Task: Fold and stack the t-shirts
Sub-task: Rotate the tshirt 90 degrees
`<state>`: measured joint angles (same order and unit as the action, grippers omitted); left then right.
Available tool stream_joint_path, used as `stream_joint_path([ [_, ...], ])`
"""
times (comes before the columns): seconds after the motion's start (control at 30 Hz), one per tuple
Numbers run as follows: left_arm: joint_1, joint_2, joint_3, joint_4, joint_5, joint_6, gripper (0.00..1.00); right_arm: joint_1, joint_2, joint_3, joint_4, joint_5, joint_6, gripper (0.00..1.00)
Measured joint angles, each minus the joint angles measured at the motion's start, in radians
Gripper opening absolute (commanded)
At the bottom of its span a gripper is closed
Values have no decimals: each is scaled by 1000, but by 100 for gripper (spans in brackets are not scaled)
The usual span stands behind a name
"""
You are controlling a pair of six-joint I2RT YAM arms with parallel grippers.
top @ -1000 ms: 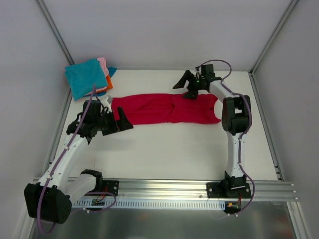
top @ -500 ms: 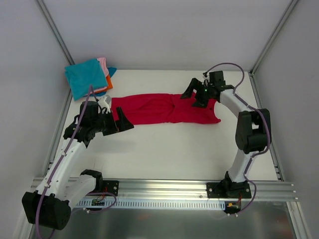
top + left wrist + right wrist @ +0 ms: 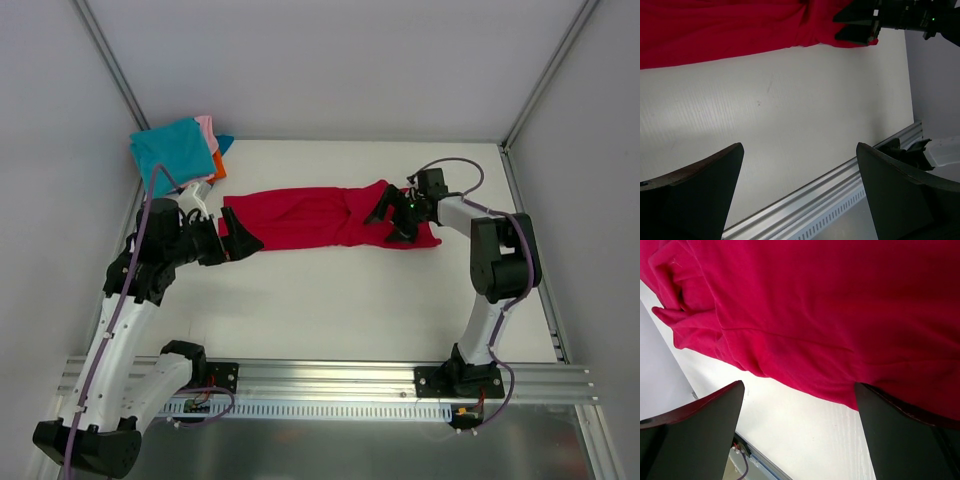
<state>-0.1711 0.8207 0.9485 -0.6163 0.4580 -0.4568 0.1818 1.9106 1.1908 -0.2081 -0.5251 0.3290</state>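
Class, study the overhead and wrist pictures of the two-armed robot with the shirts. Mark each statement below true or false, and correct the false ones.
1. The red t-shirt lies stretched out across the table. True.
2. The folded pile sits at the far right corner. False: it sits at the far left corner.
3. A teal shirt is on top of that pile. True.
4. The right gripper hangs over bare table, away from any cloth. False: it is over the red t-shirt's right end, fingers apart.
5. The left gripper is shut on the red t-shirt. False: its fingers are spread open at the shirt's left end.
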Motion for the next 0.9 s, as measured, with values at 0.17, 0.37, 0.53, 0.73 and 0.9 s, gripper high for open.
stream_joint_path([
  [0.17, 0, -5, 49, -31, 5, 1, 98, -16, 11, 9, 6, -3, 32, 99],
  [0.37, 0, -5, 92, -77, 4, 5, 99, -65, 51, 100, -55, 56, 43, 99],
  [0.53, 0, -1, 100, -82, 4, 11, 99, -92, 108, 254, -173, 178, 6, 100],
  [0.73, 0, 15, 101, -92, 4, 24, 99, -119, 266, 582, -293, 212, -31, 100],
  [0.9, 0, 21, 108, -113, 3, 34, 99, -142, 396, 785, -343, 203, -39, 100],
])
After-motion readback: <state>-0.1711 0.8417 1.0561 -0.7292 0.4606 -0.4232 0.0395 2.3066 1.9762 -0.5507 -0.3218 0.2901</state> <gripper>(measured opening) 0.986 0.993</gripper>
